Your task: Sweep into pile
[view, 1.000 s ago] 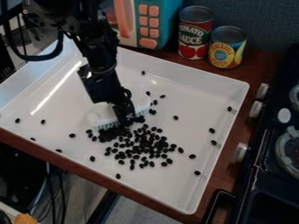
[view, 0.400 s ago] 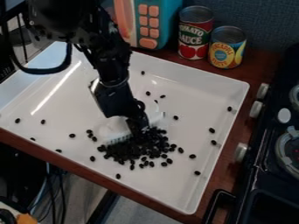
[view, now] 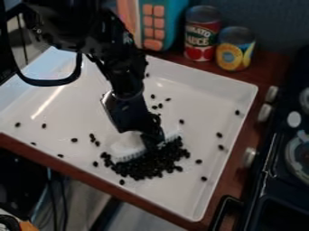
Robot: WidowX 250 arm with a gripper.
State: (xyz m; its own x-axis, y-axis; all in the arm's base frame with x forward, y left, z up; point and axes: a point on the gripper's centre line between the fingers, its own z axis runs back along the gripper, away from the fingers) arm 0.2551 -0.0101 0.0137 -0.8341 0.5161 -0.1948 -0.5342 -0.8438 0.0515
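Observation:
My gripper (view: pixel 154 140) hangs over the middle of the white tray (view: pixel 205 85), shut on a white brush (view: pixel 128 150). The brush's bristles press against the upper left side of a dense heap of black beans (view: pixel 147 166). The gripper hides the middle of the brush. Single beans lie scattered around the heap, such as a bean (view: pixel 219 135) at the right, a bean (view: pixel 74 140) at the left and a bean (view: pixel 181 121) above the heap.
Behind the tray stand a tomato sauce can (view: pixel 201 34), a pineapple can (view: pixel 235 48) and a teal and pink toy microwave (view: pixel 163 22). A black toy stove (view: pixel 283 158) with knobs borders the right side. The wooden counter (view: pixel 271 74) shows around the tray.
The gripper and brush have moved down and to the right across the tray. Beans in front of the bristles have been pushed the same way into a tighter heap.

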